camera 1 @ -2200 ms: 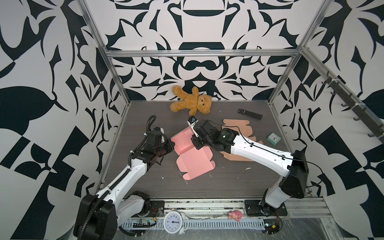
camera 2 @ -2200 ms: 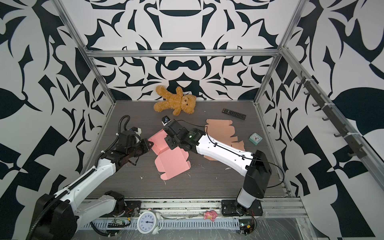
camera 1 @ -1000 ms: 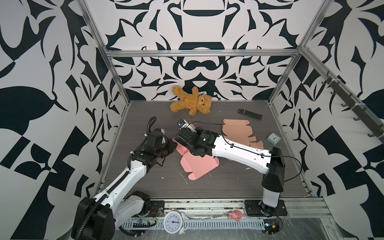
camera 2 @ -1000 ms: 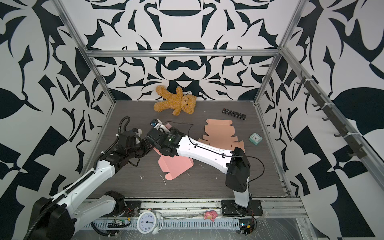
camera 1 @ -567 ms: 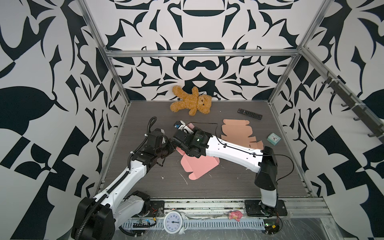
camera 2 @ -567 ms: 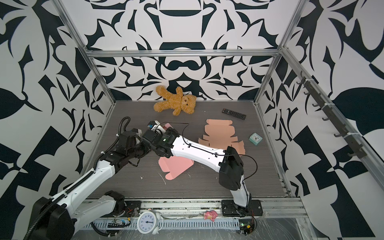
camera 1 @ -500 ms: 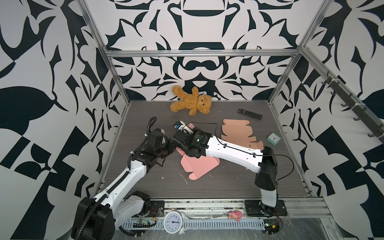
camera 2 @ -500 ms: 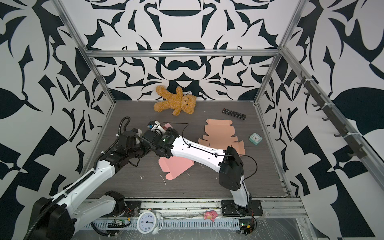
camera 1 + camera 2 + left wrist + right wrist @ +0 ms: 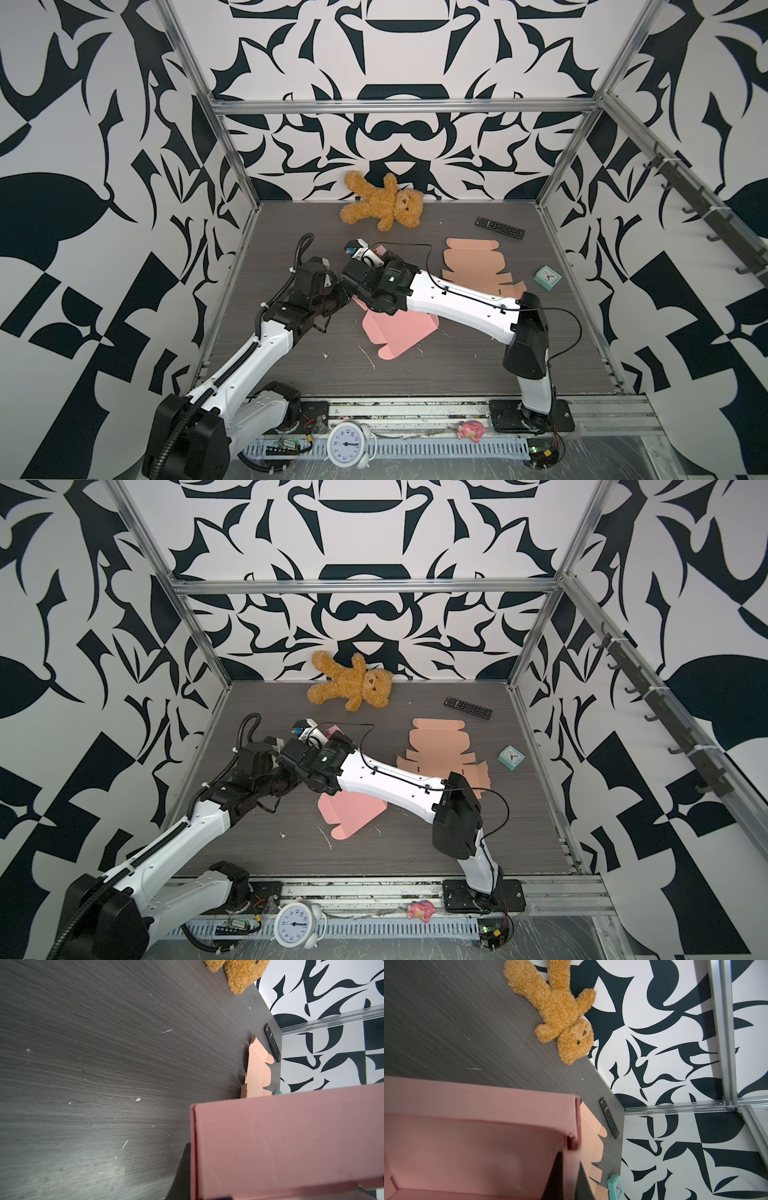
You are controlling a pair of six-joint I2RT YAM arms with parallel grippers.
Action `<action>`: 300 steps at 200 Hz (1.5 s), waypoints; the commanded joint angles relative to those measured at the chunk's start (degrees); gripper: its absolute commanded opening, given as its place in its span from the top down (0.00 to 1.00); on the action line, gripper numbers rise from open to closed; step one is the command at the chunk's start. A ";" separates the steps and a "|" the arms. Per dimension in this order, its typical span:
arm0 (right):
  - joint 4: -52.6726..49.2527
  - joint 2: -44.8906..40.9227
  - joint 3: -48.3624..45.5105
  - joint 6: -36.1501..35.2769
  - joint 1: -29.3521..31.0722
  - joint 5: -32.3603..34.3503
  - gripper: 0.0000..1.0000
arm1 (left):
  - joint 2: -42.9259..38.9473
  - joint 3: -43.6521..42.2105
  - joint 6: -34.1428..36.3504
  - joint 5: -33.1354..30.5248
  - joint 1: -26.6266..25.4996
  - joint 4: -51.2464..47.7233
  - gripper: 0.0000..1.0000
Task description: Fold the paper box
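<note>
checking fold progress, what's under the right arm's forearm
The pink paper box lies under the right arm, and its flat panel sticks out toward the near edge. Its raised part by the wrist is mostly covered in both top views.

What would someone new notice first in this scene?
The left arm and right arm meet at a half-folded pink paper box mid-table. Behind them, a brown teddy bear lies against the back wall, and a flat peach box blank sits to the right.
</note>
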 commanded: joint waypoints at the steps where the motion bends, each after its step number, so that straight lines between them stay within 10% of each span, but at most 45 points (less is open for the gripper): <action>1: -1.47 0.35 2.37 0.09 1.22 1.36 0.90 | -0.87 1.95 -0.03 0.88 -0.38 1.20 0.96; 50: -1.34 -0.15 1.77 0.13 1.93 3.01 0.77 | -1.06 1.54 -0.28 0.70 -0.36 1.48 0.97; 157: -1.31 -0.50 1.76 0.94 2.25 3.61 0.88 | -1.50 1.35 -0.90 -0.13 -0.38 1.60 0.97; 300: 9.74 -19.85 -14.47 6.24 2.71 -13.07 0.39 | 1.76 1.31 3.91 -3.64 -0.33 2.80 0.97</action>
